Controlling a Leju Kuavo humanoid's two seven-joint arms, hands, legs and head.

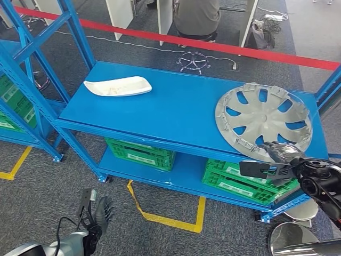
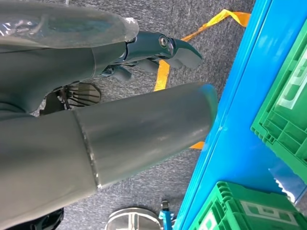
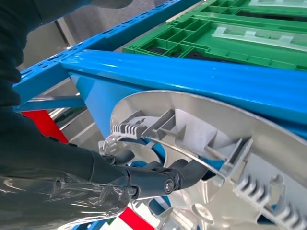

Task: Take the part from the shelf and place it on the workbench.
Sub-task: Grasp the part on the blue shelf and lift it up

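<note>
The left arm hangs low at the robot's side, its silver forearm coming in from the bottom edge of the head view, and the left hand (image 1: 98, 213) sits above grey carpet in front of the blue shelf (image 1: 177, 106), well short of it. Its dark fingers (image 2: 177, 50) point toward the rack and are loosely extended, a little apart, with nothing between them; the thick thumb (image 2: 145, 129) juts out alongside, also touching nothing. Near that hand a yellow floor tape (image 1: 171, 218) marks an angle on the carpet. On the top deck of the shelf, toward its left end, lies a long white tray-shaped piece (image 1: 118, 86). Under the deck, green crates (image 1: 140, 153) stand on the lower level. Further right on the top deck lies the part, a silver wheel cover (image 1: 263, 120) with blue showing through its spoke openings, flat near the right end, its front rim at the deck's edge. The right arm reaches in from the lower right, dark wrist raised to deck height, and the right hand (image 1: 283, 154) meets the cover's near rim. In the right wrist view its fingers (image 3: 159, 177) lie curled against the ribbed underside of the cover, at its clips; whether they actually clamp the rim I cannot tell.
</note>
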